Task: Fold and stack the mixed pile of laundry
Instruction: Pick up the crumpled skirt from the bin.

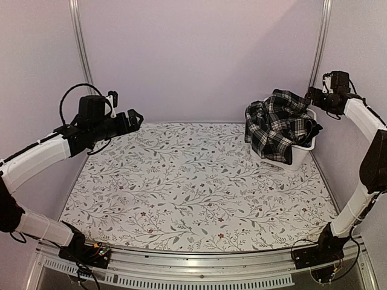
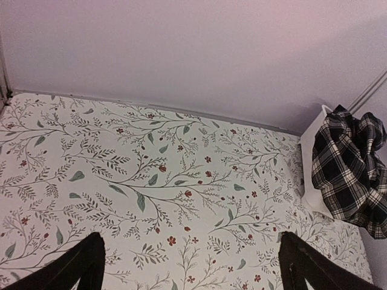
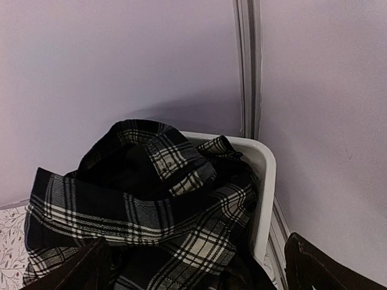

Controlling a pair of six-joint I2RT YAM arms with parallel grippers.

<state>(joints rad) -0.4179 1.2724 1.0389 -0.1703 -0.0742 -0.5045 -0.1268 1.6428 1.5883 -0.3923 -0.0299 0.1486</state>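
The mixed laundry pile (image 1: 278, 124) is heaped in a white bin (image 1: 300, 157) at the back right of the table. A black-and-white plaid garment (image 3: 151, 199) lies on top and spills over the bin's front. A bit of dark cloth (image 1: 314, 128) pokes out on the bin's right side. My right gripper (image 1: 312, 96) hangs open just above and behind the pile, with nothing between its fingers (image 3: 320, 269). Far off at the left side, my left gripper (image 1: 136, 118) is raised above the table, open and empty. In its wrist view the plaid garment (image 2: 347, 169) sits at the right edge.
A floral tablecloth (image 1: 193, 181) covers the table. Pale walls close in the back and both sides, with metal posts (image 1: 320, 42) in the rear corners. The bin's rim (image 3: 263, 163) stands close to the right wall and corner post.
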